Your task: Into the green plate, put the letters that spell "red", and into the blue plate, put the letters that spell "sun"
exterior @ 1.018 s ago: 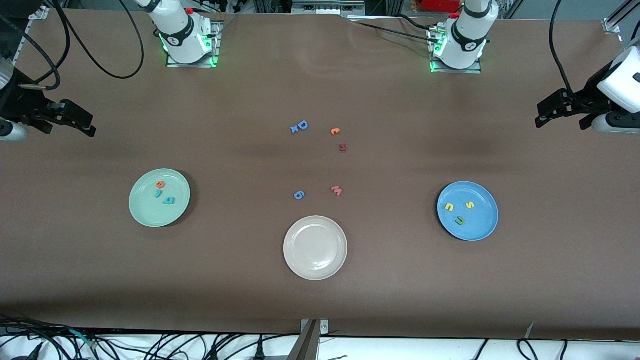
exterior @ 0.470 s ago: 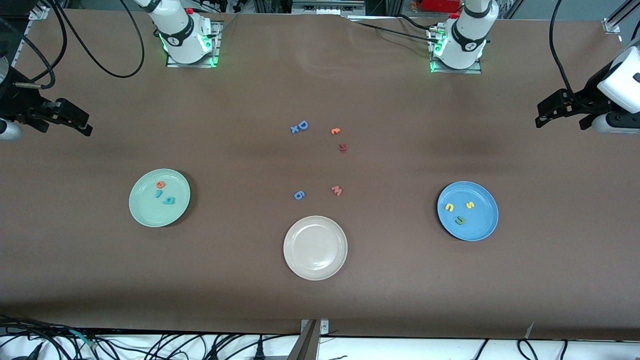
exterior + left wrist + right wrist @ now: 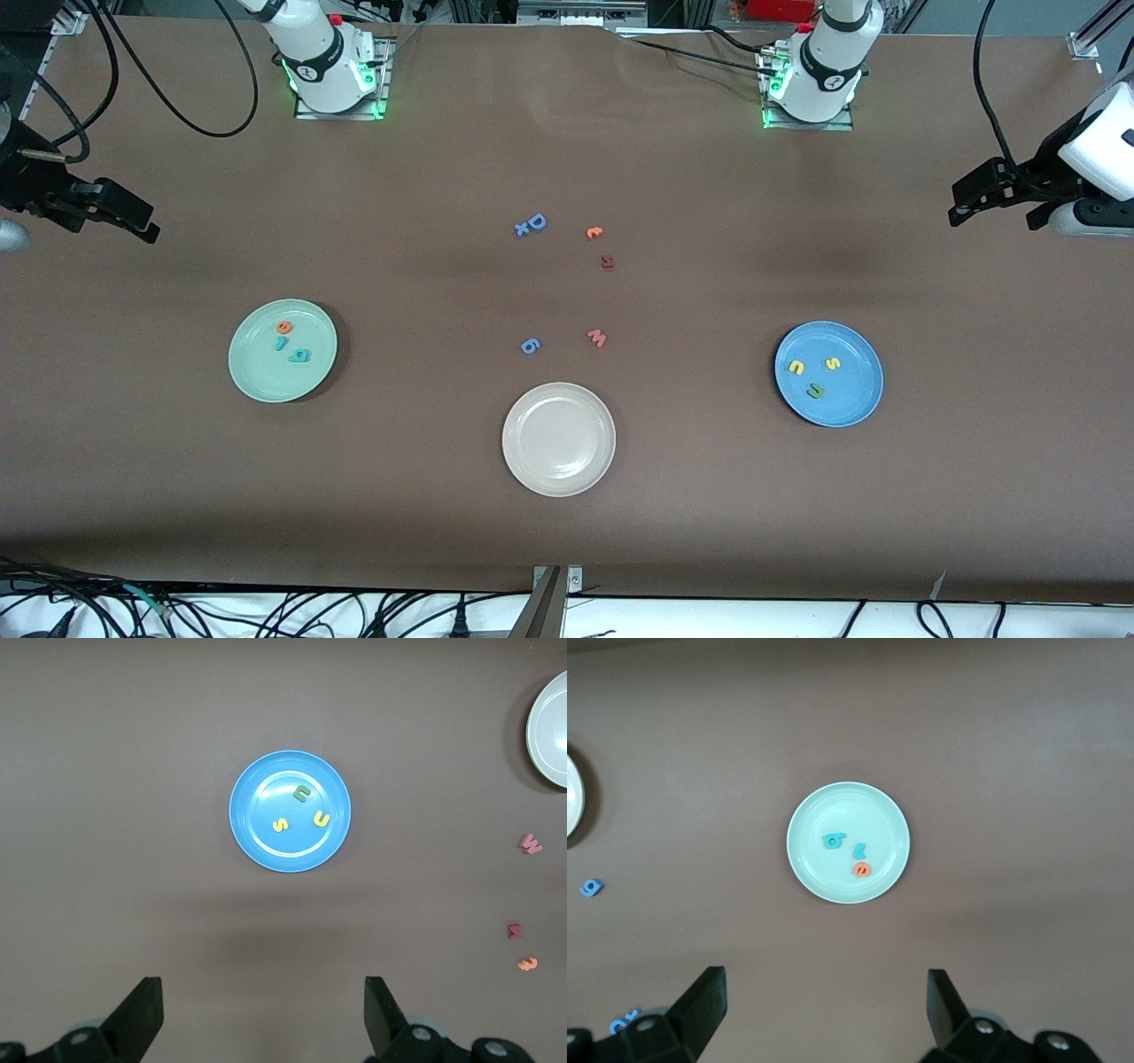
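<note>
The green plate [image 3: 283,351] [image 3: 848,842] lies toward the right arm's end of the table and holds an orange "e" [image 3: 283,327] [image 3: 862,870], a thin teal "r" [image 3: 280,344] [image 3: 858,850] and a teal "d" [image 3: 300,356] [image 3: 834,841]. In the blue plate [image 3: 828,374] [image 3: 290,811], toward the left arm's end, lie a yellow "s" [image 3: 832,363] [image 3: 280,825], a yellow "u" [image 3: 796,367] [image 3: 321,819] and a green "n" [image 3: 815,390] [image 3: 301,794]. My right gripper [image 3: 146,226] [image 3: 826,1005] hangs open and empty high over bare table. My left gripper [image 3: 961,208] [image 3: 263,1010] does the same at its end.
A beige-white plate [image 3: 558,439] lies at the middle, nearer the front camera. Loose letters lie mid-table: a blue "D" with a small blue piece [image 3: 532,224], an orange "c" [image 3: 594,232], a dark red letter [image 3: 607,261], a pinkish "w" [image 3: 597,338] and a blue "6" [image 3: 529,346].
The right gripper has drawn back a little toward its end of the table. The left arm and all letters have stayed put.
</note>
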